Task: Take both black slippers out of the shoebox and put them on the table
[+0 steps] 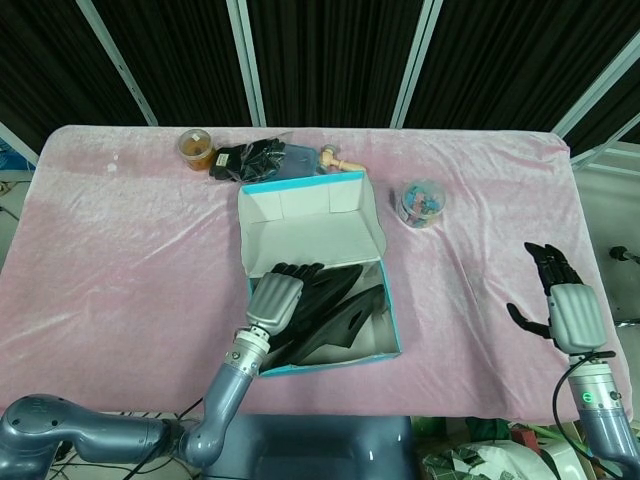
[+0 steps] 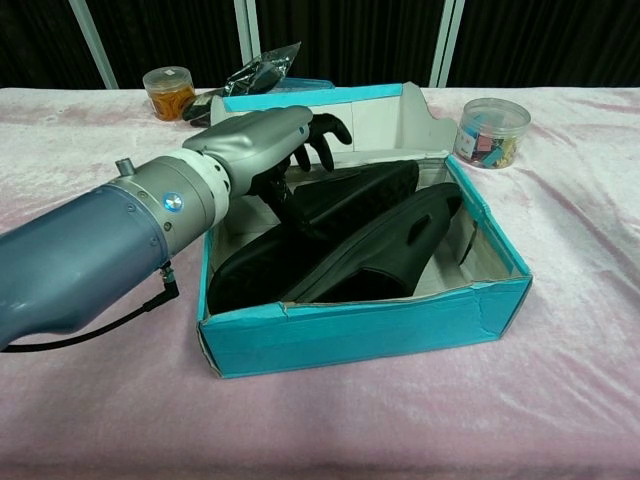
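The teal shoebox [image 1: 392,322] [image 2: 370,328] stands open at the table's middle front, its lid upright at the back. Two black slippers lie tilted in it side by side: one on the left [image 1: 335,285] [image 2: 345,200], one on the right [image 1: 345,325] [image 2: 395,245]. My left hand [image 1: 275,300] [image 2: 265,135] reaches into the box's left half. Its fingers [image 2: 322,130] curl over the left slipper's upper and its thumb goes under it, gripping that slipper. My right hand [image 1: 563,305] hovers open near the table's right front edge, seen only in the head view.
Along the back edge stand an orange-filled jar [image 1: 196,148] [image 2: 169,92], a black plastic bag [image 1: 255,158] [image 2: 255,68] and a small wooden figure [image 1: 335,158]. A clear tub of coloured clips [image 1: 421,203] [image 2: 490,131] sits right of the box. Pink cloth covers the table.
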Motion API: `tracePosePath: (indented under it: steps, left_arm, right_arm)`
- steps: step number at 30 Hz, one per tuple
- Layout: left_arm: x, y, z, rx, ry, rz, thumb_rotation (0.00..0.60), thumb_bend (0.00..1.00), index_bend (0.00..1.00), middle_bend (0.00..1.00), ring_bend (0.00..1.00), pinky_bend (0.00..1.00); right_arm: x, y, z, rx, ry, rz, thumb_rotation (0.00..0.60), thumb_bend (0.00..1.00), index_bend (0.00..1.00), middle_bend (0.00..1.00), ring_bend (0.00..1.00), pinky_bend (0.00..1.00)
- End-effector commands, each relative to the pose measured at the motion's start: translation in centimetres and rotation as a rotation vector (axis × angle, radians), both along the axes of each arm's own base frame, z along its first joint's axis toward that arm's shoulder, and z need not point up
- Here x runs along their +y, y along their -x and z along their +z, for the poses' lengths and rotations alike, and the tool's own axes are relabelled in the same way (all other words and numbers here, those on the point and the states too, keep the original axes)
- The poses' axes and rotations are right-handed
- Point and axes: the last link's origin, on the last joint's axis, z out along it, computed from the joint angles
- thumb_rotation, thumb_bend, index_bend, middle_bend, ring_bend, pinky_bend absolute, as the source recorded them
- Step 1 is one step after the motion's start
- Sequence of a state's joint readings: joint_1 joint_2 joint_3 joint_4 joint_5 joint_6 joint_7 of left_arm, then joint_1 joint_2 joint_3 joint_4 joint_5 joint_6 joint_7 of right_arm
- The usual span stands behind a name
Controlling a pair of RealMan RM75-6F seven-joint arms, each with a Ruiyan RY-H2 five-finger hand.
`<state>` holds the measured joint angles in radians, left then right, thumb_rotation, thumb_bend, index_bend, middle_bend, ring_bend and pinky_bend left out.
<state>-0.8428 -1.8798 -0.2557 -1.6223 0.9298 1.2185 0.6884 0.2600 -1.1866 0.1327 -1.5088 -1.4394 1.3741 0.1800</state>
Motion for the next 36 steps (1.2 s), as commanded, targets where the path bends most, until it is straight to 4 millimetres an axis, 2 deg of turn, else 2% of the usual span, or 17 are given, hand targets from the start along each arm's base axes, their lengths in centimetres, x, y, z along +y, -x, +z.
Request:
tracePosePath:
  steps: [1, 11, 23, 27, 32, 36]
  left_arm:
    - [-0.5, -0.1, 0.3, -0.015, -0.014, -0.01, 0.6, 0.0, 0.17, 0.27, 0.26, 0.28]
    - [-1.1, -0.6, 0.4, -0.015, -0.03, -0.025, 0.6, 0.01, 0.17, 0.28, 0.26, 0.44]
    - [-0.5, 0.0, -1.0, 0.051, -0.058, 0.003, 0.6, 0.01, 0.13, 0.28, 0.26, 0.41]
    - [-0.3, 0.0, -1.9, 0.05, -0.056, 0.008, 0.6, 0.04, 0.18, 0.3, 0.28, 0.46]
    - [-0.1, 0.0, -2.7, 0.024, -0.079, 0.003, 0.6, 0.13, 0.31, 0.42, 0.43, 0.67]
    - [0.3, 0.1, -2.7, 0.004, -0.095, 0.002, 0.6, 0.15, 0.35, 0.46, 0.46, 0.7]
  right_arm:
    - [0.0, 0.0, 0.0, -0.001, -0.002, -0.001, 0.6, 0.2, 0.09, 0.1, 0.07, 0.24]
    - [0.0, 0.5, -0.2, -0.012, -0.004, -0.009, 0.6, 0.2, 0.09, 0.1, 0.07, 0.24]
    - [0.5, 0.9, 0.2, -0.021, 0.01, -0.026, 0.6, 0.2, 0.09, 0.1, 0.07, 0.24]
    - [0.5, 0.9, 0.1, -0.024, 0.005, -0.028, 0.6, 0.2, 0.09, 0.1, 0.07, 0.24]
    - [0.5, 0.8, 0.1, -0.024, 0.007, -0.024, 0.6, 0.2, 0.09, 0.1, 0.07, 0.24]
    - [0.5, 0.8, 0.3, -0.026, 0.015, -0.027, 0.6, 0.2, 0.09, 0.1, 0.07, 0.24]
